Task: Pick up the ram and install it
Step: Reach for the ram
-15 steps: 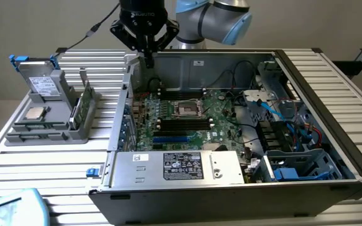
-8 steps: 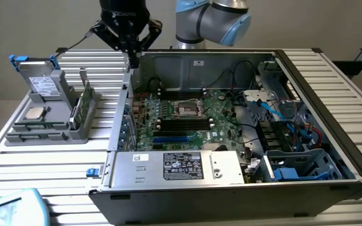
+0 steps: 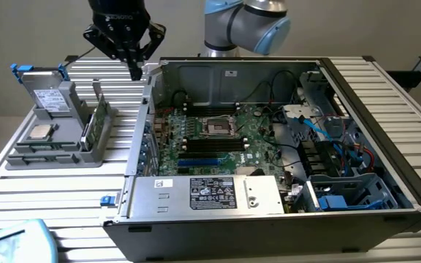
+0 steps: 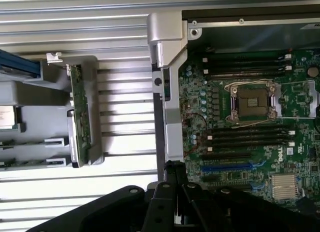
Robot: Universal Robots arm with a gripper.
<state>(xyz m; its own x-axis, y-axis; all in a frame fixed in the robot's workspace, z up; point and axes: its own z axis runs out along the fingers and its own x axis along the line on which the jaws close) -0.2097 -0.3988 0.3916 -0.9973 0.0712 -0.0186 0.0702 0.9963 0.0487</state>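
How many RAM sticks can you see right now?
2: the ram sticks stand on edge in the grey holder, at the exterior view's left of the open case. More could be hidden.

Open computer case [image 3: 269,236] on slatted table [image 3: 50,198], motherboard [image 3: 195,133] inside, grey holder [image 3: 50,159] with drive [image 3: 48,98], processor chip [image 3: 41,130].

— Where's the gripper [image 3: 134,68]?
— Toward the exterior view's left, hanging with its tips pointing straight down.
— Jaws?
— Closed. The two black fingers [image 3: 132,59] meet tip to tip (the outer links bow out on either side of them).
— And the arm [image 3: 245,21]?
— Grey, with pale blue joint caps, at the back, to the exterior view's right of the gripper.
— What about the wrist view?
— The gripper [image 4: 172,169] shows a broad black body, with its fingers drawn together into one narrow tip.
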